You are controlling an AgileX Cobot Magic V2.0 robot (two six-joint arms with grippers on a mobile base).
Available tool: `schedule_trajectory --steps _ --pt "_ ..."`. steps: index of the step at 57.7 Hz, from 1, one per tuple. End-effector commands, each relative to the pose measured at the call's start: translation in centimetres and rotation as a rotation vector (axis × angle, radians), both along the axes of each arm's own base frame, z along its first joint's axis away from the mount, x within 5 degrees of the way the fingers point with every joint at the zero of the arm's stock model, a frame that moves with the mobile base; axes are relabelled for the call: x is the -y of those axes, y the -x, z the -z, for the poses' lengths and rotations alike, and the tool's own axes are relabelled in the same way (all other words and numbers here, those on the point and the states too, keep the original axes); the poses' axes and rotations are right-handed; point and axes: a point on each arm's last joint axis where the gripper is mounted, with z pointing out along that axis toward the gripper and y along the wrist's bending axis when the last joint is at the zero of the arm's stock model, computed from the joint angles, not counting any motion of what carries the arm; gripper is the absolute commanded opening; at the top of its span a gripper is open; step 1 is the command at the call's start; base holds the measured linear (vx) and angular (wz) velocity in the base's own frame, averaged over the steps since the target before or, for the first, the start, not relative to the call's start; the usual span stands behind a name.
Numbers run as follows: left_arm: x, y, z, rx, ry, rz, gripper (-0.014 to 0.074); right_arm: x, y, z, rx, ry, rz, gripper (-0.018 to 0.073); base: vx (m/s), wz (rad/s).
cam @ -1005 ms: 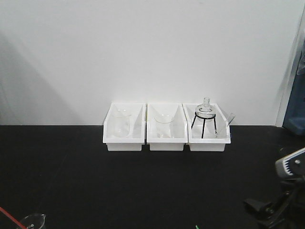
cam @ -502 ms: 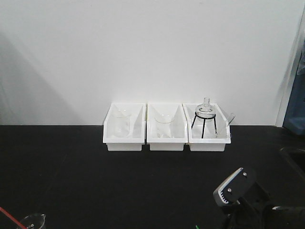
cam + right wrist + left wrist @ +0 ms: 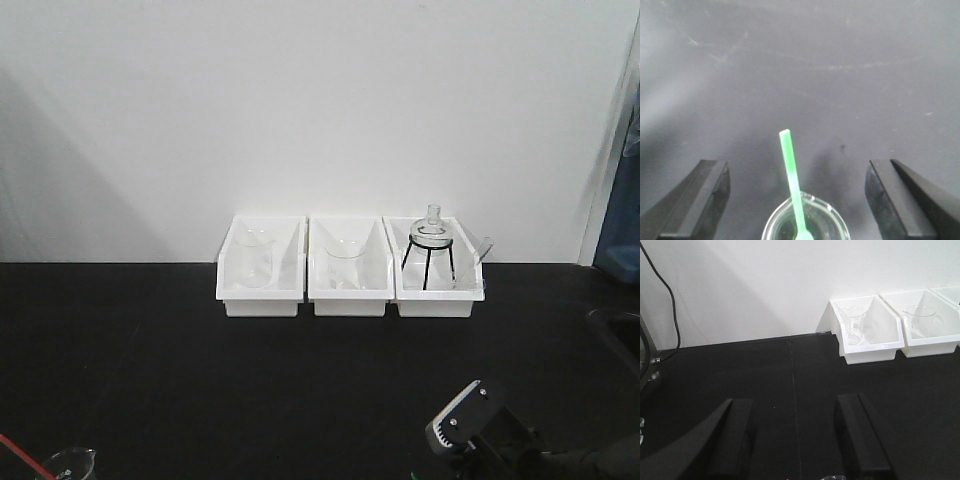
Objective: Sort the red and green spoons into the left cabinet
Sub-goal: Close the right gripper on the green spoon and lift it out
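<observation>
Hovering wide open and empty, right gripper (image 3: 797, 167) brackets green spoon (image 3: 792, 180), upright in glass beaker (image 3: 832, 220) at 6 o'clock; left gripper (image 3: 795, 412) likewise open, empty; likely risk: off-centre closing tips the light beaker or flicks the handle aside.

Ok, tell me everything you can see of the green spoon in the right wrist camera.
The green spoon is thin, bright green and looks like plastic, with a flat, square-cut handle tip. It stands bowl-end down in a clear glass beaker, its handle leaning out over the rim. Its lower end is cut off by the picture's edge. It sits between the spread fingers of the right end effector, which do not touch it. Only the beaker touches it.
</observation>
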Motion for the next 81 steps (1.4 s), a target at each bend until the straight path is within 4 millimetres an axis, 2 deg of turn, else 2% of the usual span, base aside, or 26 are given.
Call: schedule_trajectory --steps 1,9,16,17,33,49,58,69,81 --pt "0.0 0.0 -2.0 0.116 0.012 -0.004 0.0482 -0.3 -0.8 -1.3 0.064 -0.029 0.004 0.0593 0.00 0.00" --pt "0.0 0.0 -2.0 0.116 0.012 -0.004 0.0482 -0.4 -1.0 -1.0 0.067 -0.042 0.012 0.0565 0.00 0.00" --pt "0.0 0.0 -2.0 0.116 0.012 -0.004 0.0482 -0.4 -1.2 -1.0 0.075 -0.062 0.033 0.0473 0.00 0.00" --pt "0.0 0.0 -2.0 0.116 0.012 -0.004 0.0482 -0.5 -1.3 -1.1 0.080 -0.069 0.038 0.0394 0.00 0.00" --pt "0.0 0.0 -2.0 0.116 0.012 -0.004 0.0482 -0.4 -1.4 -1.1 0.087 -0.073 0.048 -0.0010 0.00 0.00" --pt "0.0 0.0 -2.0 0.116 0.012 -0.004 0.0481 -0.4 -1.3 -1.3 0.092 -0.074 0.049 -0.0007 0.00 0.00" --pt "0.0 0.0 -2.0 0.116 0.012 -0.004 0.0481 -0.3 -1.0 -2.5 0.131 -0.084 0.047 -0.0006 0.00 0.00" --pt "0.0 0.0 -2.0 0.116 0.013 -0.004 0.0481 -0.2 -0.8 -5.7 0.231 -0.113 0.049 -0.0004 0.00 0.00" --pt "0.1 0.1 -1.7 0.083 0.059 -0.006 0.0481 -0.1 -0.3 -10.6 0.383 -0.165 0.049 -0.0004 0.00 0.00"
